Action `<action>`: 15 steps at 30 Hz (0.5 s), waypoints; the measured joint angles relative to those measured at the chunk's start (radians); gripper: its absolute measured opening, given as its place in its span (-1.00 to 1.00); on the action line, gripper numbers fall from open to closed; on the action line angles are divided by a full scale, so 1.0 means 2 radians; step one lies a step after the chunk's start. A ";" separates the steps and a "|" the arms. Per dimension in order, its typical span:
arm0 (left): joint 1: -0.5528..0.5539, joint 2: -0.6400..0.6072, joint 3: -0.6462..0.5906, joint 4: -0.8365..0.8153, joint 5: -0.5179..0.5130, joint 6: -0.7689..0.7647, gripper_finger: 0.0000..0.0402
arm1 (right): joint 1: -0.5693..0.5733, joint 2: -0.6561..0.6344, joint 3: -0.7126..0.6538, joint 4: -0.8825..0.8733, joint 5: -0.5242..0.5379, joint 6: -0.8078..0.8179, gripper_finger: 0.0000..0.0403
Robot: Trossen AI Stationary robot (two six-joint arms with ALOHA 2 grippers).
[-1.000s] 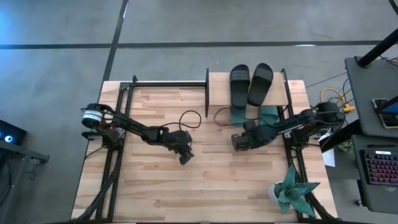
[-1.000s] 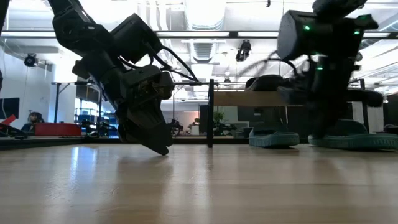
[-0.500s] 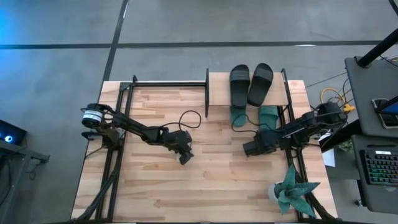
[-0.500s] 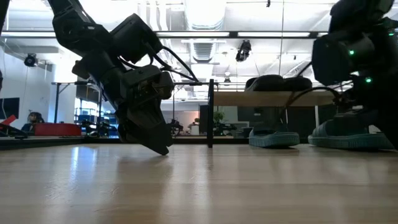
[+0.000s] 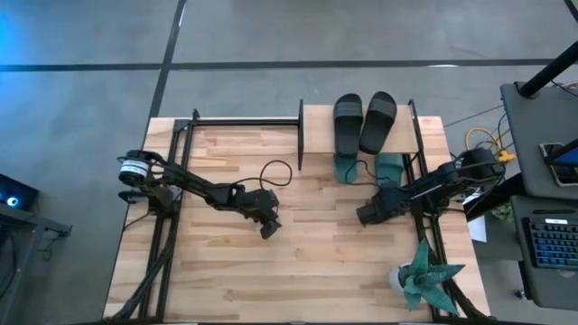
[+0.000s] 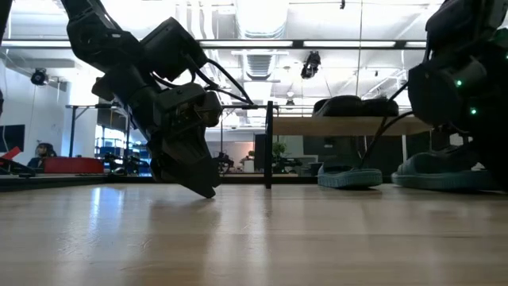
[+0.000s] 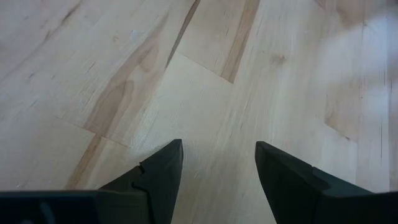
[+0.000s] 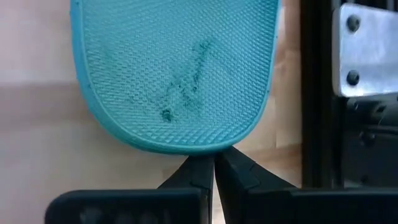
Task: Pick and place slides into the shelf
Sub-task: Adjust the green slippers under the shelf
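Note:
Two black slides (image 5: 348, 122) (image 5: 377, 117) lie side by side on the shelf's plywood top board (image 5: 316, 131). Two teal slides (image 5: 345, 168) (image 5: 391, 168) rest sole-down on the table under that board, heels sticking out toward the near edge. My right gripper (image 5: 368, 213) is shut just near of the right teal slide (image 8: 174, 68). My left gripper (image 5: 268, 230) waits open at mid-table, its tips (image 7: 214, 155) down over bare wood. My right gripper's shut fingertips (image 8: 205, 168) stand right at the heel rim (image 8: 199, 148) of the right teal slide, coming from the table's near side. I cannot tell whether they touch it. The slide lies flat on the table.
The shelf's black metal post (image 8: 317, 93) stands close beside the teal slide. A teal spiky plant (image 5: 424, 275) sits at the near right corner. A black cable loop (image 5: 275, 171) lies left of the shelf. Bare wood stretches between the two arms.
My right gripper has moved back from in front of the left teal slide toward the table's right and near edges. It now stands before the right teal slide. All the slides have stayed where they were.

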 joint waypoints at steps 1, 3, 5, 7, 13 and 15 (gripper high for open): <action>0.000 0.000 0.000 0.000 0.000 0.000 -0.05 | 0.000 0.000 0.000 -0.001 0.007 0.009 -0.96; 0.000 0.000 0.000 0.000 0.000 0.000 -0.05 | 0.000 0.001 0.002 -0.002 0.033 0.040 -0.96; 0.000 0.000 0.000 0.000 0.000 0.000 -0.05 | -0.001 0.001 0.005 -0.008 0.053 0.074 -0.96; 0.000 0.000 0.000 0.000 0.000 0.000 -0.05 | -0.004 0.001 0.008 -0.012 0.063 0.096 -0.96; 0.000 0.000 0.000 0.000 0.000 0.000 -0.05 | -0.023 0.001 0.031 -0.005 0.093 0.079 -0.96; 0.000 0.000 0.000 0.000 0.000 0.000 -0.05 | -0.025 0.001 0.045 0.002 0.103 0.049 -0.96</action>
